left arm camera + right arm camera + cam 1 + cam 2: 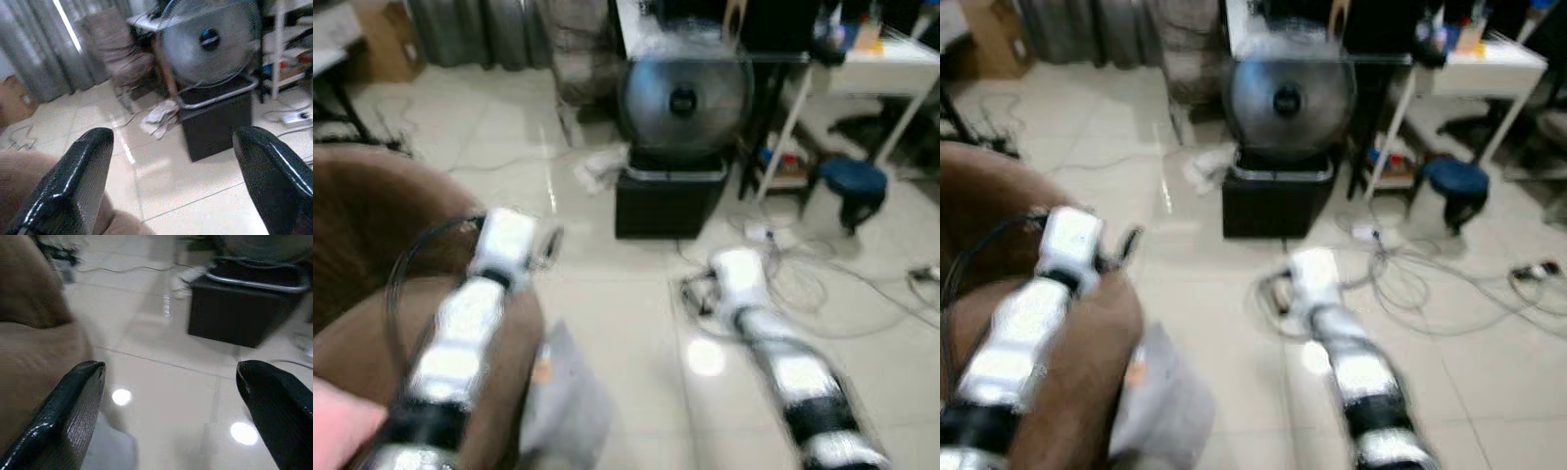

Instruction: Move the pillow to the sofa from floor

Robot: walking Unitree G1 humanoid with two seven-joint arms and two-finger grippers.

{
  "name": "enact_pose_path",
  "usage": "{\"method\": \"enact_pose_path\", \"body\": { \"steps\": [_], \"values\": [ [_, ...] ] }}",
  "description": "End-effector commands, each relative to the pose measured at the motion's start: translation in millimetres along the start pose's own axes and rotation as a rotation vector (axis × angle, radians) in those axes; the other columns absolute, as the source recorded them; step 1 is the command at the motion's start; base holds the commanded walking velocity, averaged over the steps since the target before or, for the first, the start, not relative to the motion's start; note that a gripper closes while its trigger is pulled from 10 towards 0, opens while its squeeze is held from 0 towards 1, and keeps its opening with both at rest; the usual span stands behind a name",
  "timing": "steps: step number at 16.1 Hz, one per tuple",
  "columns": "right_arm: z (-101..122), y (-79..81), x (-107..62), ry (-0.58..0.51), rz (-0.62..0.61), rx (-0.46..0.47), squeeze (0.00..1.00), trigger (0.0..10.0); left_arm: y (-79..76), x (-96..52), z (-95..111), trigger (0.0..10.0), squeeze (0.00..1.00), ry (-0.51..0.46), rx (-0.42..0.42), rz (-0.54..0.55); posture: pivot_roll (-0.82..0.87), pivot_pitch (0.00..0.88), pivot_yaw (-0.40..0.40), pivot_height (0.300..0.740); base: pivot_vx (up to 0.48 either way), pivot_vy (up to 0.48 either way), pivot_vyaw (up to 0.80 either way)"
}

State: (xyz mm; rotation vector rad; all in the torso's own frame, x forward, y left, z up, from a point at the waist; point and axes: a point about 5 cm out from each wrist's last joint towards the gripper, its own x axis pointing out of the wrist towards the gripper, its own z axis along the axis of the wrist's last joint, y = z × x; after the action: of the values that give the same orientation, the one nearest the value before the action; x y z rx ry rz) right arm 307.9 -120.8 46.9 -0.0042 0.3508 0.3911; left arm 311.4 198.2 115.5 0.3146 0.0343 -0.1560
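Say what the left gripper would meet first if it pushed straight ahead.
Probably the black box under the fan, after open floor; the left gripper is open and depth is unclear.

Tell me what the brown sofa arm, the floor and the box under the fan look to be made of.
Sofa arm: soft brown fabric, matte, probably velvety; blur leaves the weave unclear. Floor: glossy pale tiles, with grout lines and bright light reflections. Box under the fan: dark, smooth, likely plastic or painted board, with a metal-looking rail on top.

Brown upholstered sofa (372, 235); pink soft pillow corner (337, 421); glossy cream floor tiles (626, 323); grey round metal fan (683, 98) on black box (668, 201); round bin with a dark blue lid; white table (881, 69); grey curtains (44, 54).
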Motion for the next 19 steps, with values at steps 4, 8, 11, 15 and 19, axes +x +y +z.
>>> {"method": "enact_pose_path", "body": {
  "steps": [4,8,11,15,19],
  "values": [
    [5,-15.1,-6.1,-0.015,-0.021,-0.025,0.00,10.0,-3.6,3.8,2,10.0,0.00,0.001,-0.011,0.015,0.08,0.000,0.005,0.740,0.077,0.000,0.00],
    [0,-22.1,-8.7,0.017,-0.103,-0.080,0.00,10.0,-20.0,-0.4,-13,10.0,0.00,0.052,-0.041,-0.046,0.11,0.000,-0.022,0.740,0.000,0.000,0.00],
    [-15,-23.9,-10.0,0.070,-0.125,-0.050,0.00,10.0,-30.4,-17.8,-31,10.0,0.00,0.103,-0.069,-0.154,0.10,0.000,0.002,0.740,0.000,0.000,0.00],
    [-38,-23.1,-17.5,0.117,-0.120,0.021,0.00,10.0,-36.3,-12.6,-44,10.0,0.00,0.157,-0.024,-0.200,0.06,0.000,0.030,0.740,0.000,0.000,0.00],
    [-50,-29.8,-21.5,0.140,-0.180,0.053,0.00,10.0,-38.6,-3.9,-30,10.0,0.00,0.090,-0.011,-0.223,0.04,0.000,0.062,0.740,0.000,0.000,0.00]
  ]
}}
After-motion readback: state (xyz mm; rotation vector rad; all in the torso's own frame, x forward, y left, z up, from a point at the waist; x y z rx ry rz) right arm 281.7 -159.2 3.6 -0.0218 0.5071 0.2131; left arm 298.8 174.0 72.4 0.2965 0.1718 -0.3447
